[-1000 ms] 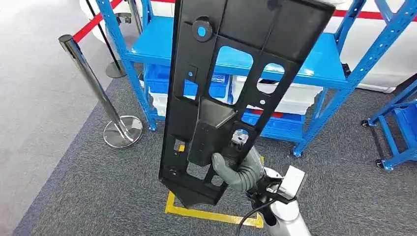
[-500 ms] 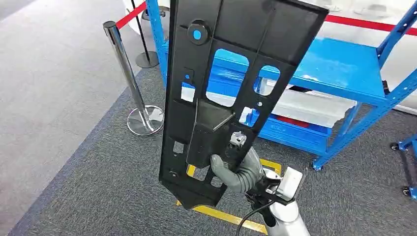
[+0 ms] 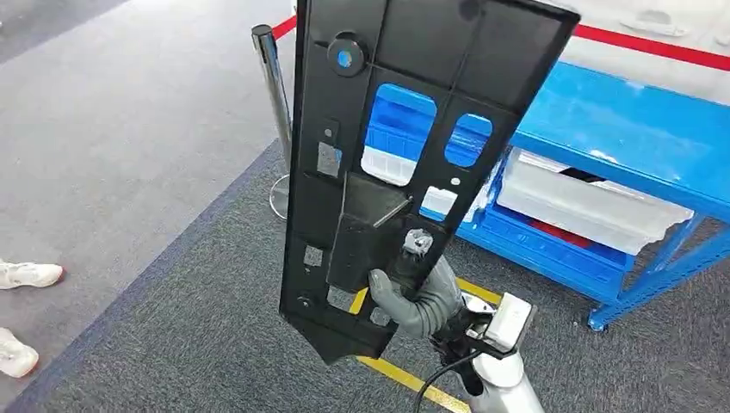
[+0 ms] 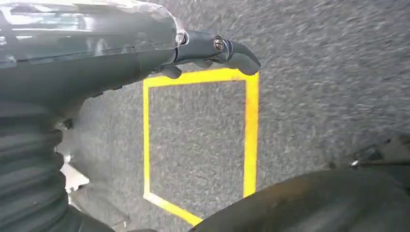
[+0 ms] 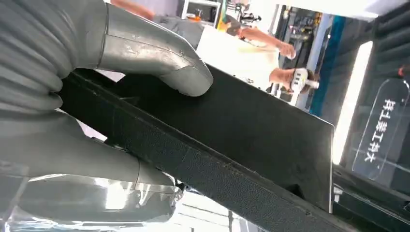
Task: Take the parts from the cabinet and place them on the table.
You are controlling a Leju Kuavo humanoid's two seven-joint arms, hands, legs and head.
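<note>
Carrying step, part already off the blue metal shelving cabinet [image 3: 603,112]. The right robot hand [image 3: 413,297] grasps a long flat black plastic panel with cut-out openings [image 3: 405,155] near its lower end, thumb over one face and fingers behind; the panel stands nearly upright, rising above the hand and leaning slightly, in front of the cabinet. The left robot hand [image 4: 212,48] hangs over grey carpet with a yellow taped square [image 4: 198,140]; it is open and empty. Next, judged: reach the table and lower the panel flat.

One black panel [image 3: 405,129]; one stanchion [image 3: 274,95]; two shoes [image 3: 26,275].
</note>
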